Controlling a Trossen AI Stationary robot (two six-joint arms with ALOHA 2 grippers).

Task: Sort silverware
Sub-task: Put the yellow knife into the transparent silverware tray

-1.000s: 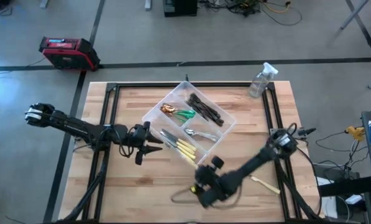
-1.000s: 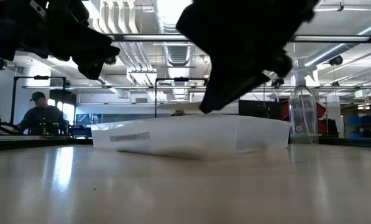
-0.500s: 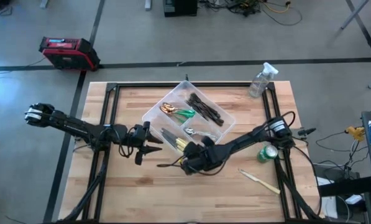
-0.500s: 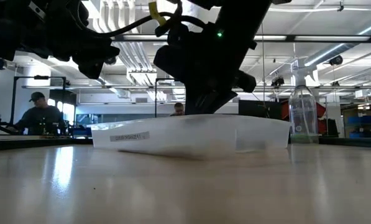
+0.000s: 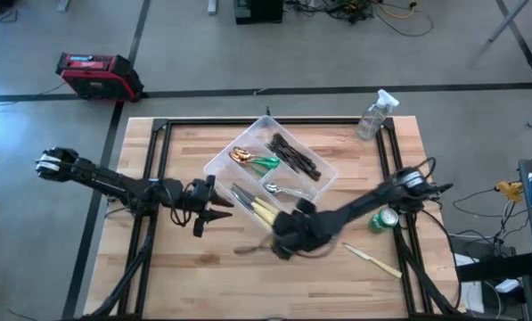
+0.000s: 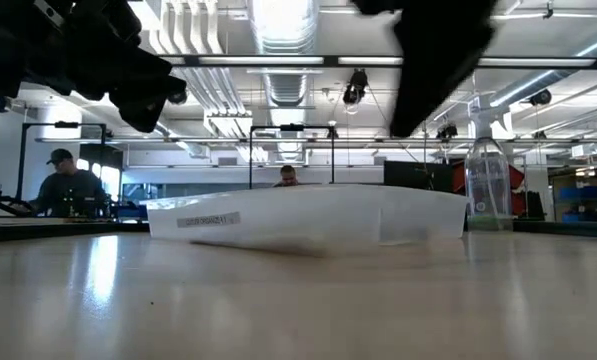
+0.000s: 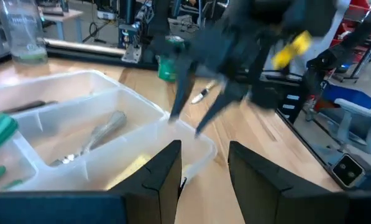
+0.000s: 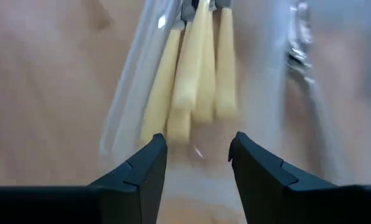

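High view | right gripper at tray's 5 o'clock, fingers apart, empty, above yellow knives | left gripper fingers parted, idle | risk: bumping tray.

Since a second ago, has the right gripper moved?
Yes. The right gripper went from near the table's front edge up to the clear tray's front corner, over the cream-handled knives.

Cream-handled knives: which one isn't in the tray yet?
The lone cream-handled knife lying on the bare table near the green can; the others sit bunched in the clear tray.
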